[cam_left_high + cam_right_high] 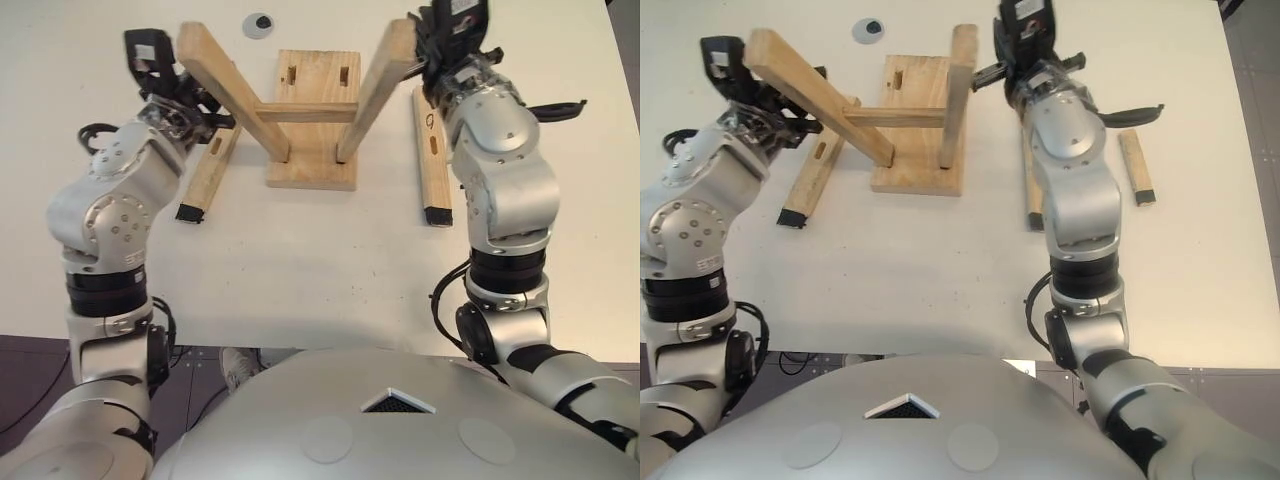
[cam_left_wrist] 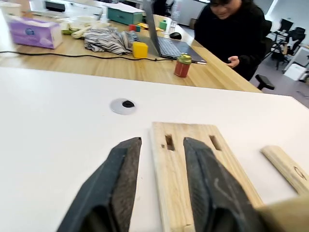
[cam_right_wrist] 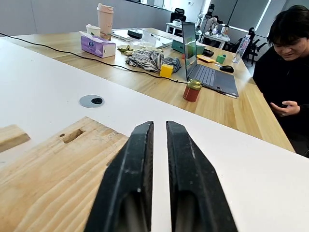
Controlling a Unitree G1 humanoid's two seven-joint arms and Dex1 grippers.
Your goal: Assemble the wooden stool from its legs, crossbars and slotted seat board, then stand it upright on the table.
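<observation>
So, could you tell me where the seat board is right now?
The seat board lies flat mid-table in the eye views, between the left loose leg and the right loose leg, under the two-legged frame.

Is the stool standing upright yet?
No, upside down: the seat board lies flat on the table, with two legs sticking up, joined by a crossbar.

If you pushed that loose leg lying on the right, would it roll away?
Probably not: the leg looks flat-sided, so it should slide rather than roll. It looks like solid wood, likely stiff. Its dark end cap might drag slightly.
</observation>
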